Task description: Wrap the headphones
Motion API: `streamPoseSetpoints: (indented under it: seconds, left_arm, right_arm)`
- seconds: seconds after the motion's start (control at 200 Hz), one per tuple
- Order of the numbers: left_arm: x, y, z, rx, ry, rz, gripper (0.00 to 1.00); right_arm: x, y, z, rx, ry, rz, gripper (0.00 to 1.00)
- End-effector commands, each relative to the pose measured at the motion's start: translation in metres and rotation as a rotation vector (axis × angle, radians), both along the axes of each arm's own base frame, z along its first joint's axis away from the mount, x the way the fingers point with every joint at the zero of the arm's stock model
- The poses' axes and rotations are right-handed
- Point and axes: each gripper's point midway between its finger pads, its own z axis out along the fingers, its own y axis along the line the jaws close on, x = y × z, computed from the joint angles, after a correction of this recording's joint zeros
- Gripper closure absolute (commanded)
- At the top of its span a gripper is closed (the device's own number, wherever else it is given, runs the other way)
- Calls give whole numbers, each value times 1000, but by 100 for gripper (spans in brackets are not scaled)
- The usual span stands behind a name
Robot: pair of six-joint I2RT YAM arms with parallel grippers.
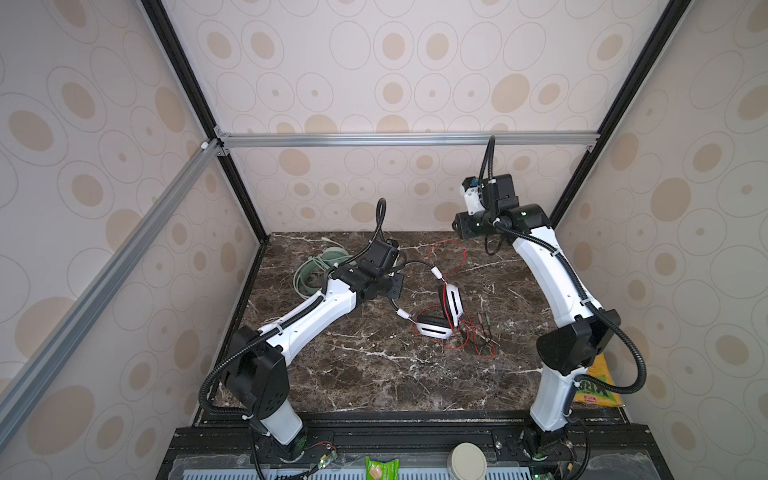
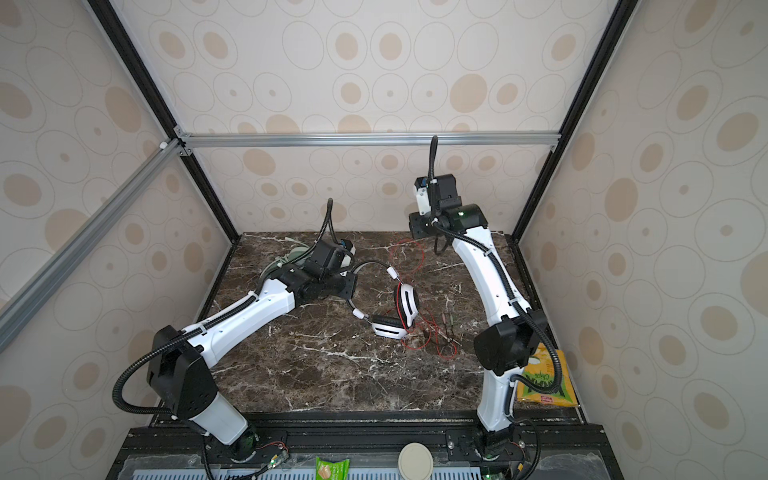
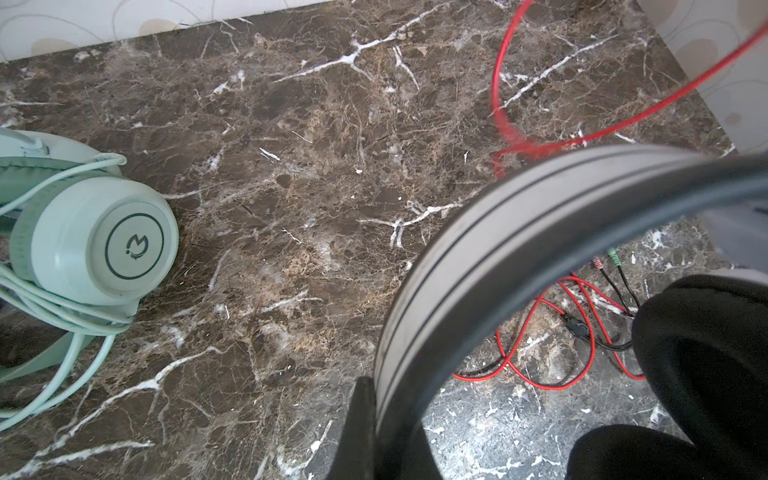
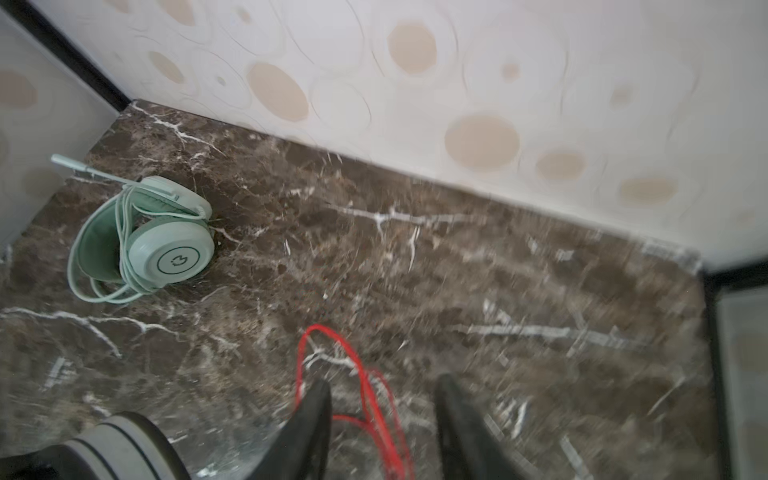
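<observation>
The white headphones with black earpads lie mid-table, headband raised. My left gripper is shut on that headband; in the left wrist view one dark finger presses against the band. Their thin red cable loops toward the back, and more of it lies piled by the earcups with the plugs. My right gripper hangs high at the back right, jaws apart, with the red loop below and between them, not pinched. The mint-green headphones sit back left, cable wound around them.
A yellow-green snack bag lies at the table's right front corner behind the right arm. A green packet and a round pale lid rest on the front ledge. Patterned walls and a metal frame enclose the table.
</observation>
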Motion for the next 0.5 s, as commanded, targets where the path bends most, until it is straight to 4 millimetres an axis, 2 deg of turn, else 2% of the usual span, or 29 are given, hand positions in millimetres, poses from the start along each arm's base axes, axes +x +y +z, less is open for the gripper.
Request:
streamPoseSetpoints:
  seconds: [0.0,0.12,0.28,0.395,0.495]
  left_arm:
    - [4,-5,38,-62,-88,6,100]
    - [7,-2,35,-44,-81,23,100]
    - [9,-1,30,-35,-67,35,100]
    - [10,0,29,-31,-67,41,100]
    - [11,1,29,-32,-67,44,100]
  right_arm:
    - [-30,-7,-9,67,-3,-15,43]
    - [-72,-16,-30,100,3,-13,40]
    - [-127,-11,-36,208,1,65,32]
    - [-153,-1,-35,282,16,132,29]
    - [-167,12,-35,350,47,206,27]
